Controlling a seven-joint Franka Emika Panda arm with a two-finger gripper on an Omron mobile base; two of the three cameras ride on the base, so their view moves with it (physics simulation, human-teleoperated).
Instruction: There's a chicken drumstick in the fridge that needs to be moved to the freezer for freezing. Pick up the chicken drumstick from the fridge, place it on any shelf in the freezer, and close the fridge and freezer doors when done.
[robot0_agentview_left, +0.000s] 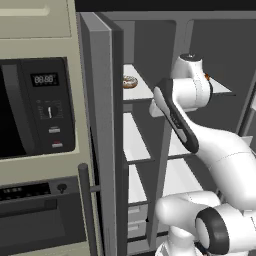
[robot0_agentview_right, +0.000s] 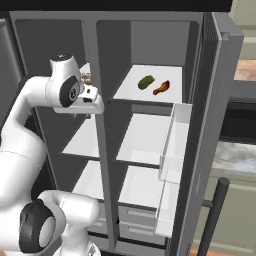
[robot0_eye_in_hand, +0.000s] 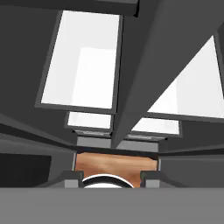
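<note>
Pincer hovering before divider between freezer and fridge; jaw open. Chicken drumstick lying on top fridge shelf beside green fruit. Doors standing open.

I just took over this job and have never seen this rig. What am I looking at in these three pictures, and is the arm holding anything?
The white arm stands before an open grey fridge-freezer. Two pictures come from cameras on its base, behind it to the left and to the right; the third looks along the hand, down past white shelves to a wooden floor. The chicken drumstick lies on the top fridge shelf beside a green fruit. A donut sits on the top freezer shelf. Nothing shows between the fingertips, so the gripper seems empty.
</note>
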